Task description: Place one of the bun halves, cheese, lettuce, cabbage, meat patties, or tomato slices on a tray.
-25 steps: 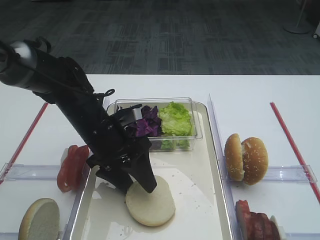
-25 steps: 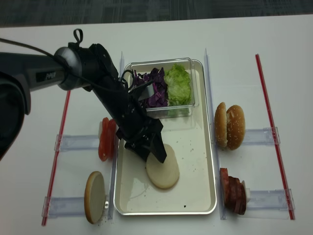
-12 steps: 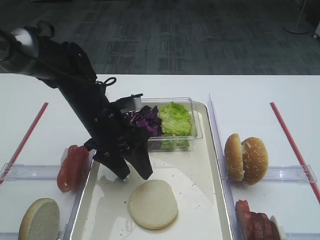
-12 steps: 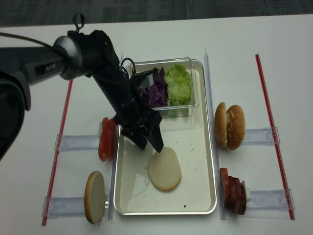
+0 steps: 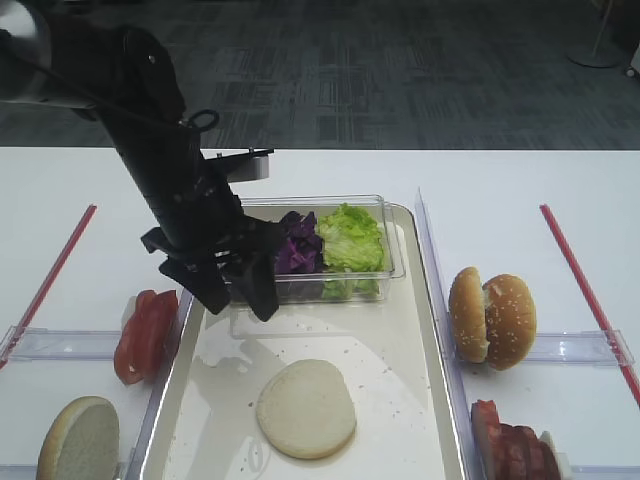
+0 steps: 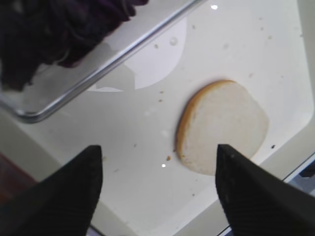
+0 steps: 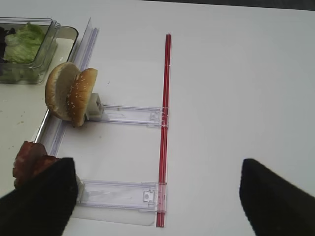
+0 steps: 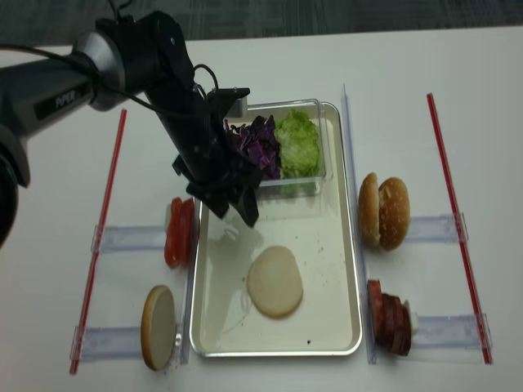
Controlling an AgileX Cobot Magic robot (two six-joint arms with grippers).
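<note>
My work surface was a white table, evenly lit, with faint reflections but no hard shadows. Two red strips, a left one and a right one, ran along it, and clear plastic rails lay across it near the sides. Beyond the far edge lay a dark grey patterned carpet. A pale round stand base stood on the carpet at upper right.

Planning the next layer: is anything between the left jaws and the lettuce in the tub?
Partly. The left gripper hangs open over the tray, beside the clear tub. The tub's wall and the purple cabbage lie between it and the lettuce; from above nothing visible blocks it.
</note>
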